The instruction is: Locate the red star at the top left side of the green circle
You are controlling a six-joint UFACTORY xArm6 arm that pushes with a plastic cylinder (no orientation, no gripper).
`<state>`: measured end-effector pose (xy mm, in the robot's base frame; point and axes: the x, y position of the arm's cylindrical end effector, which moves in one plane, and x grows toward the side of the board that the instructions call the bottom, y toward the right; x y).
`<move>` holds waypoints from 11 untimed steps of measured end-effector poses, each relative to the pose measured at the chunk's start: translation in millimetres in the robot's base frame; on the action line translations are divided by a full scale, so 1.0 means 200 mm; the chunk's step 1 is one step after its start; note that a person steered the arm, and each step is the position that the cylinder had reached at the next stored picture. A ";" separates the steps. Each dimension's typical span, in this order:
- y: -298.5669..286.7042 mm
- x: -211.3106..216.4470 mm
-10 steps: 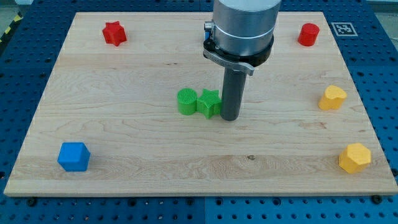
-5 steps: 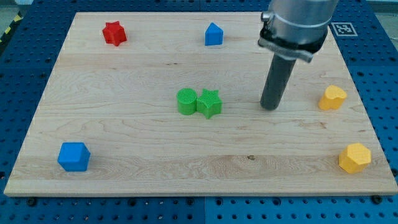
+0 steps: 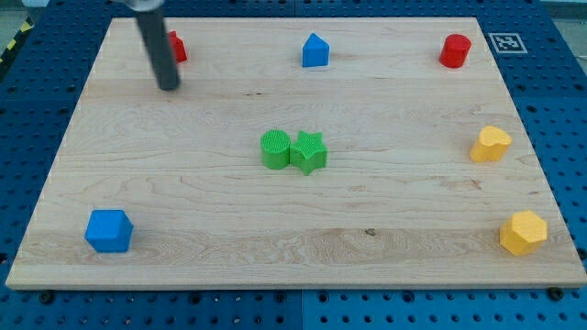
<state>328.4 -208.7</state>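
Note:
The red star [image 3: 176,46] lies near the board's top left corner, mostly hidden behind my rod. My tip [image 3: 169,88] is moving across the board just below the star, close to it; contact cannot be made out. The green circle [image 3: 274,149] sits at the board's middle, touching the green star [image 3: 310,151] on its right. The red star is far up and to the left of the green circle.
A blue house-shaped block [image 3: 315,50] lies at top centre and a red cylinder [image 3: 454,50] at top right. Two yellow blocks [image 3: 491,144] [image 3: 523,232] lie along the right edge. A blue cube [image 3: 109,230] sits at bottom left.
My rod has swept from the board's right of centre to the top left, still moving in front of the red star. The blocks have not visibly moved.

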 end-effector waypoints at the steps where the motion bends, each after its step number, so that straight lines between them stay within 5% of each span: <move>1: -0.31 -0.20; 2: -0.34 -0.47; 3: 0.10 -0.45; 4: 0.42 -0.09; 5: 0.41 -0.11; 7: -0.19 -0.40; 8: -0.23 -0.27; 10: 0.43 0.13; 11: 0.34 0.11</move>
<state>349.6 -140.4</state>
